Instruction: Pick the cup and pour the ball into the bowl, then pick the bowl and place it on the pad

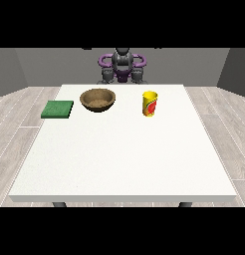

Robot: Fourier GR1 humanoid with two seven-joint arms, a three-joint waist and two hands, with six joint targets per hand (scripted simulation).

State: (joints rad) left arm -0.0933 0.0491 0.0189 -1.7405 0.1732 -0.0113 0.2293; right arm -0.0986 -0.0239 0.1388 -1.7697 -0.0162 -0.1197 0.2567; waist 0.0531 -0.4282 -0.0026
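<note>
The hand at the view's left [108, 74] and the hand at the view's right [138, 74] were both drawn in close to the robot's body behind the far edge of the large white desk [124, 159], well apart from every object; they showed only as small dark shapes, and I could not tell whether their fingers were released or clenched. Neither was grasping anything.

By the look of things, no step of the task had been done. The yellow cylindrical cup with a red mark on its side [150, 103] stood upright on the desk toward the view's right, untouched. The ball could not be seen, presumably down inside the cup. The round brown wooden bowl [97, 99] sat near the desk's far middle, apparently empty, and apart from the flat green square pad [58, 109], which lay near the view's left edge of the desk. So the picking, the pouring, and the moving of the bowl onto the pad all remained.

The red mark on the cup was the only label in sight; no writing on it could be read.
</note>
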